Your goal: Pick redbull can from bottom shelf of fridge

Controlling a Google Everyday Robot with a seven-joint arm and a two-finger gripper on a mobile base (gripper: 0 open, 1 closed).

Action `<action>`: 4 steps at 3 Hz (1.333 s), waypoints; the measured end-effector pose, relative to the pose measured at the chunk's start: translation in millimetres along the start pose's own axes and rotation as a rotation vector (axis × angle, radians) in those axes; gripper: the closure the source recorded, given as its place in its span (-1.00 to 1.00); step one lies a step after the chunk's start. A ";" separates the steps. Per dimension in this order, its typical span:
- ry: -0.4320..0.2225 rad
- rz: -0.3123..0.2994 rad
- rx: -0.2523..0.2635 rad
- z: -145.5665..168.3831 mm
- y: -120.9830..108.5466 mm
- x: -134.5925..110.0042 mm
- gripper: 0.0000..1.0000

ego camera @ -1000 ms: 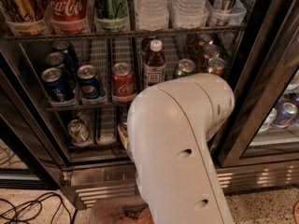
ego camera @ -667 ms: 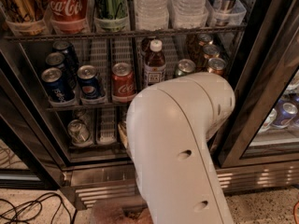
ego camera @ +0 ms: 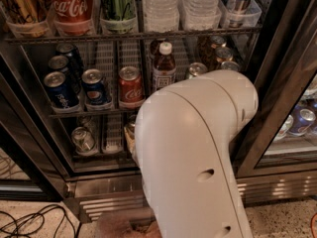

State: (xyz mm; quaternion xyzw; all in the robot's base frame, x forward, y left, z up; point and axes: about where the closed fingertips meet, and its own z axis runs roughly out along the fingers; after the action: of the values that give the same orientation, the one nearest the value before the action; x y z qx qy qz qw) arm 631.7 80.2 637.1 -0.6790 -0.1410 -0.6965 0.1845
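The fridge (ego camera: 277, 108) stands open in front of me, with wire racks of cans and bottles. The bottom shelf (ego camera: 112, 135) has white slotted dividers. A silver can (ego camera: 83, 139) stands at its left; I see no blue panels on it. Another can (ego camera: 130, 133) shows only as a sliver at the edge of my arm. I cannot tell which is the redbull can. My white arm (ego camera: 193, 157) reaches toward the bottom shelf's middle and right and covers them. The gripper is hidden behind the arm.
The middle rack holds Pepsi cans (ego camera: 59, 89), a red Coca-Cola can (ego camera: 131, 86) and a brown bottle (ego camera: 163, 66). The top rack holds cans and water bottles (ego camera: 159, 6). A black door frame (ego camera: 277, 78) is at the right, the steel base grille (ego camera: 109, 202) below, and cables (ego camera: 29, 222) on the floor.
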 end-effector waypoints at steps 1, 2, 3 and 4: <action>-0.012 0.006 0.021 -4.2 -4.9 13.4 1.00; -0.038 0.036 0.043 -13.6 -7.3 24.5 1.00; -0.076 0.086 0.063 -26.3 -6.0 32.0 1.00; -0.119 0.147 0.088 -40.4 -4.0 38.9 1.00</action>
State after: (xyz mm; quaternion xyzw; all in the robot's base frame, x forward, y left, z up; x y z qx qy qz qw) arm 593.4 63.1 674.6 -0.7188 -0.1317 -0.6328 0.2561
